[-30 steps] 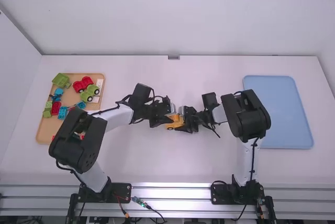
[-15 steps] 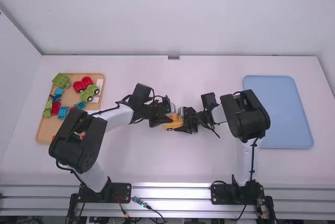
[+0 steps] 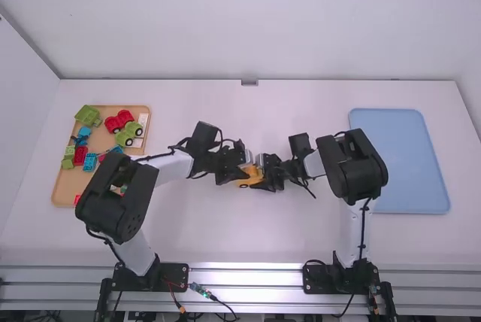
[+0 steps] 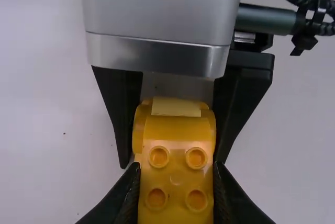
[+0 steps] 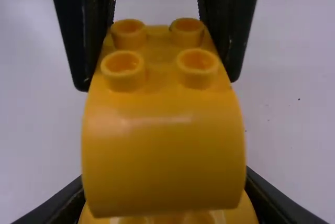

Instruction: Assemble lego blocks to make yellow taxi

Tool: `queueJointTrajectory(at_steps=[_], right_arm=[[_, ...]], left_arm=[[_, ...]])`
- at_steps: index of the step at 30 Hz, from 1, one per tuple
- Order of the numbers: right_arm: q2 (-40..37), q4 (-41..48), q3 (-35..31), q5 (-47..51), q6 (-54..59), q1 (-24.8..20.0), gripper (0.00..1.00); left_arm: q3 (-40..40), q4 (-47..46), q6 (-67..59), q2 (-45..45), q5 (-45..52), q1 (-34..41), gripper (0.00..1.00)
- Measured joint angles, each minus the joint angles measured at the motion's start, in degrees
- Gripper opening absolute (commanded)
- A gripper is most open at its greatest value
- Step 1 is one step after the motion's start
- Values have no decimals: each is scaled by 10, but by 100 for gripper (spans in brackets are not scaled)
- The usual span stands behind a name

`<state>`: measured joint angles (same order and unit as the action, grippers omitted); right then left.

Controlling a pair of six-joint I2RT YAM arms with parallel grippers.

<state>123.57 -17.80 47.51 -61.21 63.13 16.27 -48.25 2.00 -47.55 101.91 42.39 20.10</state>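
Both grippers work on one yellow build near the middle of the table (image 3: pixel 248 226), and everything turns on how the build lies between them. Its long axis runs crosswise, from the left gripper (image 4: pixel 177 171) to the right gripper (image 5: pixel 165 178), so each arm has an end of it and neither is clearly nearer. The two grippers face each other along that line, almost nose to nose.

The left gripper's fingers are closed on the rounded block (image 5: pixel 162 124), one finger pressed to each side of its studded end, while the curved end points toward the right arm. The right gripper's fingers are closed on the lower piece (image 5: pixel 235 213), whose studs peek out just past that curve. The rounded block sits above the lower piece there; whether the two are fully snapped together cannot be told.

The step in hand looks like seating or squaring the taxi's parts, and the next move probably calls for one side to keep its end steady while the other presses down or lets go. A sideways pull along the shared axis could pry the parts apart, and a twist by either gripper could knock fingers together.

The blue tray (image 3: pixel 399 160) lies well apart on the right arm's side, the wooden tray (image 3: pixel 69 186) with other blocks on the left's.
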Motion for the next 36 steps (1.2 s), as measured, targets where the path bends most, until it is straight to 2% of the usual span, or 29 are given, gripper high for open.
queueJointTrajectory(at_steps=[24, 36], right_arm=[[0, 5, 0, -4, 0, 0, 50], [0, 7, 0, -5, -2, -2, 49]], left_arm=[[-2, 17, 0, 22, 8, 9, 2], [-15, -3, 1, 21, -42, 33, 2]])
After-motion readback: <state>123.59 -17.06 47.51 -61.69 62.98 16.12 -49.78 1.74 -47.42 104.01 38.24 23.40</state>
